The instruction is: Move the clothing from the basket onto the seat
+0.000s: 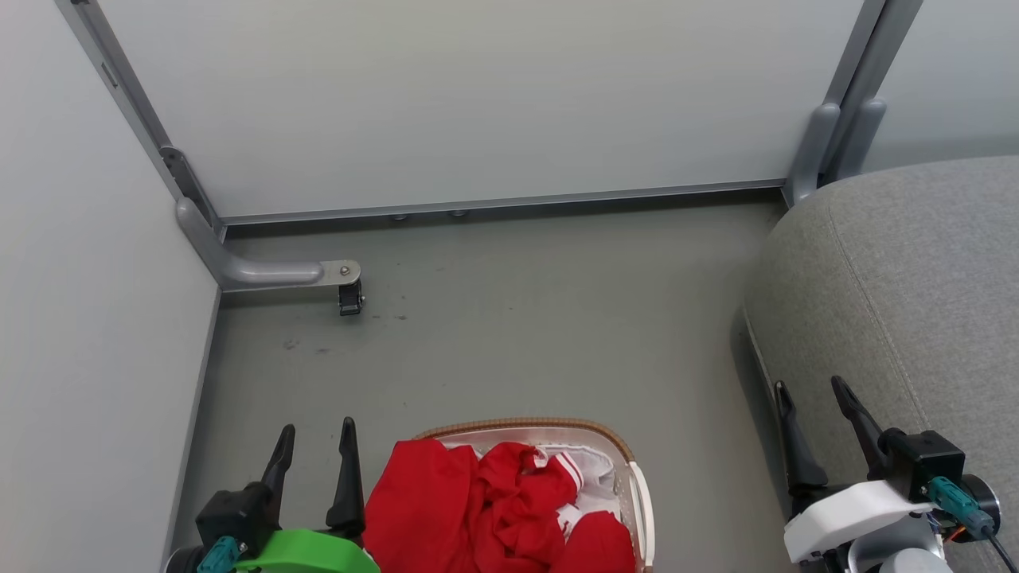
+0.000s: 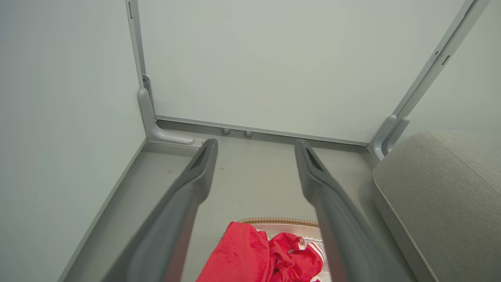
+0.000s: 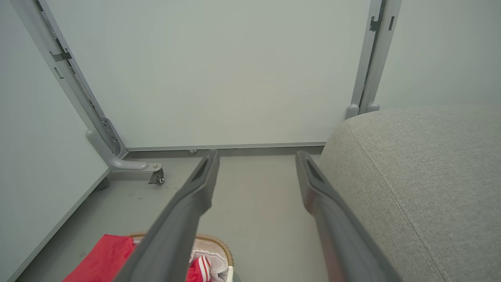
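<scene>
Red clothing (image 1: pixel 486 509) with white striped cuffs lies heaped in the basket (image 1: pixel 613 446), a white one with a brown woven rim, on the floor at the bottom middle of the head view. The clothing (image 2: pixel 250 258) and the basket (image 2: pixel 280 221) also show low in the left wrist view, and clothing (image 3: pixel 101 260) beside the basket rim (image 3: pixel 219 242) in the right wrist view. The grey seat (image 1: pixel 907 286) stands to the right of the basket. My left gripper (image 1: pixel 316 442) is open, just left of the basket, holding nothing. My right gripper (image 1: pixel 812 398) is open beside the seat's front edge.
Pale partition panels (image 1: pixel 478 103) close off the back and the left side. A grey metal foot with a small caster (image 1: pixel 349 298) juts onto the floor at the back left. Bare grey floor (image 1: pixel 541 334) lies between the basket, the panels and the seat.
</scene>
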Available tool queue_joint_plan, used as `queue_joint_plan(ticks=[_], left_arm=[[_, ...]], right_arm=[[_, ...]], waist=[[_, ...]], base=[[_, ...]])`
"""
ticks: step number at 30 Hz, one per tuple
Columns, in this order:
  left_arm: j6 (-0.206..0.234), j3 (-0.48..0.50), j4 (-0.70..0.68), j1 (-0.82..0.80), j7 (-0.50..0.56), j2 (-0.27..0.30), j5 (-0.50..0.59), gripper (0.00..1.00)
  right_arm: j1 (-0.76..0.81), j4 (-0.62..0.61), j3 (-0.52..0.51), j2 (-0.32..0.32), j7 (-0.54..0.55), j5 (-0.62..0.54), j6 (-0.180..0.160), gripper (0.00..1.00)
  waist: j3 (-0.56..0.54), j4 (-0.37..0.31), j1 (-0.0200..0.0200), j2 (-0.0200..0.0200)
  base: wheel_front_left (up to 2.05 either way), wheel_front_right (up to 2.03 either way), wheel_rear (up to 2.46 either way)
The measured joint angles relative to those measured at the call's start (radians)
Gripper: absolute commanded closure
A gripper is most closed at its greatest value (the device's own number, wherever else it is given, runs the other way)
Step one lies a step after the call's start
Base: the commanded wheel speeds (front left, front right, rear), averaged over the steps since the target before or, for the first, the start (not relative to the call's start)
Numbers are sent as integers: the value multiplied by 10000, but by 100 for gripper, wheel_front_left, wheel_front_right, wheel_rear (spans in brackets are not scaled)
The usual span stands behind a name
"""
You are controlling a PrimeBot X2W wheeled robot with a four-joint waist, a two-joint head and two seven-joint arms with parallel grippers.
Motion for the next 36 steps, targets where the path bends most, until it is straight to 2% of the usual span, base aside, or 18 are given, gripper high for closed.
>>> queue_joint_plan(ticks=[10, 20, 30, 36], left_arm=[[-2, -46, -228, -35, 0, 2, 4, 0], [-100, -652, -290, -936, 0, 6, 307, 0], [-483, -2201, 823, -2570, 0, 2, 1202, 0], [-675, -3572, 2554, -3904, -2, 0, 1555, 0]], right_arm=[[-38, -136, -36, 2, -2, 19, 0, 0], [-854, -456, -132, -2, -2, -50, 2, 0], [-2048, -686, -349, -17, -13, 42, 2, 0], [-2777, -788, -357, -13, -13, 276, 2, 0]], waist=[[257, -32, 0, 0], [1390, -225, 0, 0], [3154, -690, 0, 0], [4357, -1032, 1, 0]], base=[[0, 0, 0], [0, 0, 0], [0, 0, 0], [0, 0, 0]])
